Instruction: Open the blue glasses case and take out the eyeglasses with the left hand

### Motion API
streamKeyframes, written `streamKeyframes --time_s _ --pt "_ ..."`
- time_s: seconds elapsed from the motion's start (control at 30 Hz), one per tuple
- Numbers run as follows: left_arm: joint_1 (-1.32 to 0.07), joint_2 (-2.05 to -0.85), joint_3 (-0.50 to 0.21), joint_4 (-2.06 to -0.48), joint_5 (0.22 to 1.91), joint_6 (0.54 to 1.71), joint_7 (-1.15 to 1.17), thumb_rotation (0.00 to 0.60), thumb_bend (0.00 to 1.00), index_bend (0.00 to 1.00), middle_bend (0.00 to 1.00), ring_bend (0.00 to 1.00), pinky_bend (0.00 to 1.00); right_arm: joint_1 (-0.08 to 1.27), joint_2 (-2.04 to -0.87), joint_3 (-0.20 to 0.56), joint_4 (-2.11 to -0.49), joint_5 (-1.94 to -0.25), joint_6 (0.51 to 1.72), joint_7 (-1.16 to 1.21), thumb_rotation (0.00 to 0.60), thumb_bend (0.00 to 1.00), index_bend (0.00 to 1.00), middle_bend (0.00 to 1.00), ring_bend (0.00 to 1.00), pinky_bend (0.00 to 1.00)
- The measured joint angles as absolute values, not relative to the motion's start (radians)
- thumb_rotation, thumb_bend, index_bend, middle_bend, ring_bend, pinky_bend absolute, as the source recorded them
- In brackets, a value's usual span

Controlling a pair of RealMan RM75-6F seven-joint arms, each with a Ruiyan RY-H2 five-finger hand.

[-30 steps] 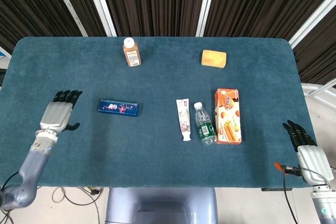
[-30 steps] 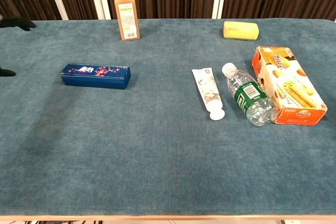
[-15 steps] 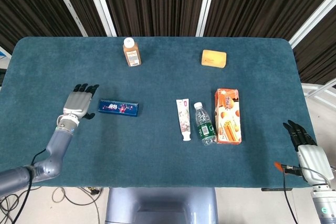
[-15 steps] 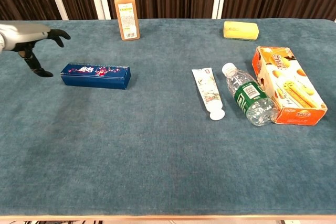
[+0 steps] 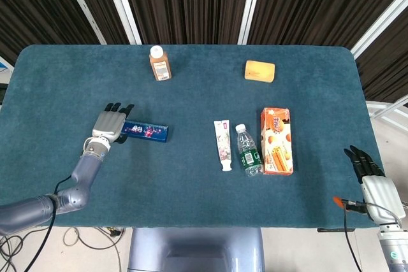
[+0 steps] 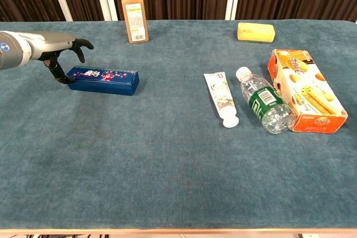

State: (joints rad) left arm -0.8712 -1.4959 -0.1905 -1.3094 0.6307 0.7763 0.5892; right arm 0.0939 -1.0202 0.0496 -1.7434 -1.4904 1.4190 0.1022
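Step in hand looks like the reach to the long dark-blue rectangular glasses case with floral print (image 6: 102, 79), lying shut left of the desk's centre, about midway front to back. To do it well: settle the fingers over the case's near-left end, pin the base, then lift the lid without sliding the case.

Left hand (image 5: 109, 123) hovers at that left end, palm down, fingers spread and holding nothing, thumb hanging down beside the case end; contact unclear. Forearm comes in low from the front-left corner.

Right hand (image 5: 368, 171) sits off the front-right corner, fingers extended, empty.
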Motion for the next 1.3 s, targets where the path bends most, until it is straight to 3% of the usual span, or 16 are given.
streamKeyframes --time_s 1.3 --pt "-0.922 -1.519 -0.163 -1.293 0.631 0.768 0.522 0.6 0.48 0.13 0.34 0.0 0.1 0.093 -1.02 0.051 -1.744 -1.488 1.419 0.101 0.6 0.15 0.0 0.0 0.0 0.19"
